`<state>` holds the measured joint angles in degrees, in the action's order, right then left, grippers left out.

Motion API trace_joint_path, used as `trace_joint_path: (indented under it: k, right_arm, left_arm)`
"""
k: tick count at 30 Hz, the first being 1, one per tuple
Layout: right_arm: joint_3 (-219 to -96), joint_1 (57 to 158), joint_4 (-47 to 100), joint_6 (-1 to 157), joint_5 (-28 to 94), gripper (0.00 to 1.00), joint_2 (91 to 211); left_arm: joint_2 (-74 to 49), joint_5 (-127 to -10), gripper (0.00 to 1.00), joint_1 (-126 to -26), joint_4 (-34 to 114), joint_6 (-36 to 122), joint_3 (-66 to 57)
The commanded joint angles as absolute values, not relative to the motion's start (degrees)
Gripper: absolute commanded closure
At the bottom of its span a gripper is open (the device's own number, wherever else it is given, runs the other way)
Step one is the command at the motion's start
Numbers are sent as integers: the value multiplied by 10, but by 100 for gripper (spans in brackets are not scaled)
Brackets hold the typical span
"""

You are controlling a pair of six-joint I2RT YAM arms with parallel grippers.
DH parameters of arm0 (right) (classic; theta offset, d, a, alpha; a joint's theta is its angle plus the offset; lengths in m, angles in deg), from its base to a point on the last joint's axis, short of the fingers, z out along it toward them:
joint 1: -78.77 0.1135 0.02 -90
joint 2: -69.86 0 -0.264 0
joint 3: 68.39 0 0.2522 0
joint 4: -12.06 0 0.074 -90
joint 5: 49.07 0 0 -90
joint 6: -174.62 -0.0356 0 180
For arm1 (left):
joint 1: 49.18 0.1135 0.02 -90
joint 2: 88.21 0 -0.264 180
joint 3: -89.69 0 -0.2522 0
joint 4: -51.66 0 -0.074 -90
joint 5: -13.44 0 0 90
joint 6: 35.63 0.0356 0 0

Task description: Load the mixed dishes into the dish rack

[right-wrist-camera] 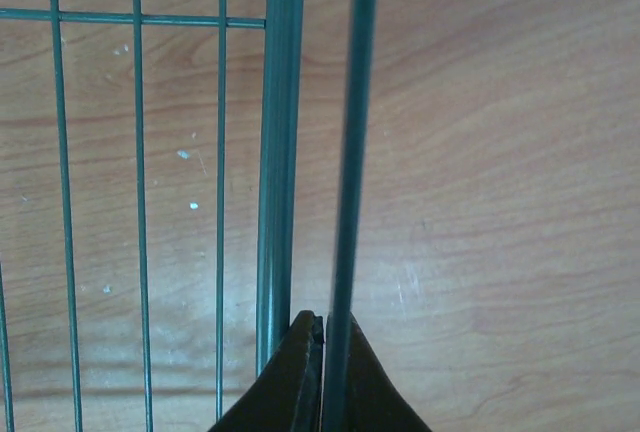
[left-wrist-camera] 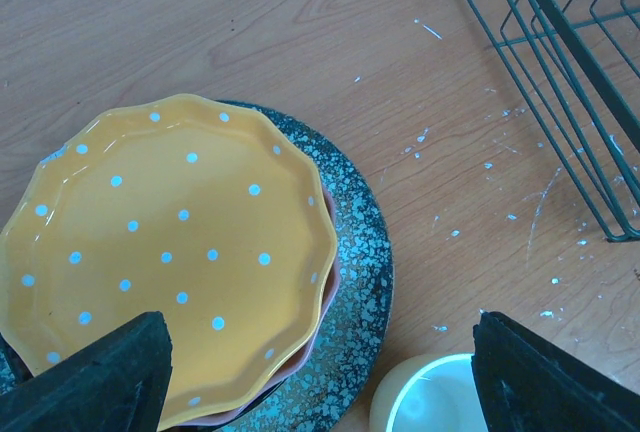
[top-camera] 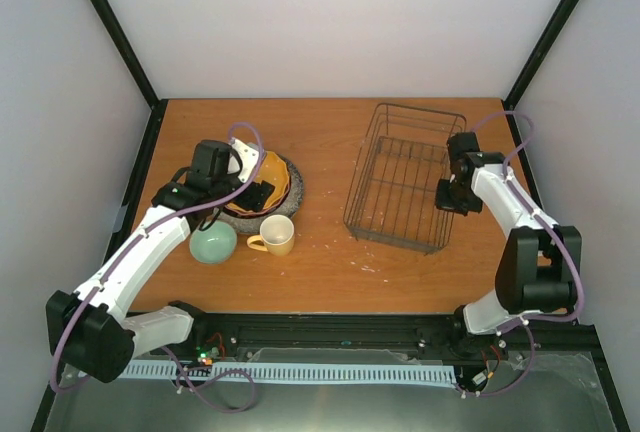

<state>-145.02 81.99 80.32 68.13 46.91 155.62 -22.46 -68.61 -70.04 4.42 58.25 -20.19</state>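
Mixed dishes are gathered around the left gripper [left-wrist-camera: 320, 332], all on the brown wooden tabletop [top-camera: 330, 272] and well apart from the rack. That gripper hangs wide open and holds nothing, its two black fingers [left-wrist-camera: 100, 377] spread above the plates.

Nearest to it, just short of one finger, stands the yellow mug [left-wrist-camera: 430, 400], upright, with its pale inside showing. On the mug's other side, close under the left arm, sits the pale green bowl [top-camera: 213, 243], mouth up. It is near the mug, but whether the two touch cannot be told.

Directly under and ahead of the open jaws lies the orange white-dotted scalloped plate [left-wrist-camera: 170, 252], on top of a stack. A thin pinkish edge of another plate [left-wrist-camera: 325, 302] shows beneath it. The large grey speckled plate [left-wrist-camera: 355, 272] lies at the bottom, its rim sticking out on the side facing the rack.

Beyond the stack comes wood flecked with white specks, then the rectangular dark wire dish rack [top-camera: 362, 167], resting flat.

The right gripper [right-wrist-camera: 325, 352] is at the rack's edge farthest from the dishes. Its jaws are closed on a thin rim wire that runs straight away from between the fingertips. A thicker bar lies just beside that wire, and the grid bars lie past it.
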Motion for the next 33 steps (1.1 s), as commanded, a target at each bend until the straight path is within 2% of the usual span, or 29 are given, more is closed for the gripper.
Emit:
trace_joint_path:
  k: [1,12,33]
  right_arm:
    - [-1498,823,820,769,444,97,1584]
    - [-1501,886,834,809,353,97,1643]
    - [-1500,884,837,754,411,97,1650]
  left_arm:
    - [-223,-696,17,-696,42,575,-182]
    - [-219,-719,17,-697,32,571,-173]
    - [-234,-731,17,-697,28,570,-177]
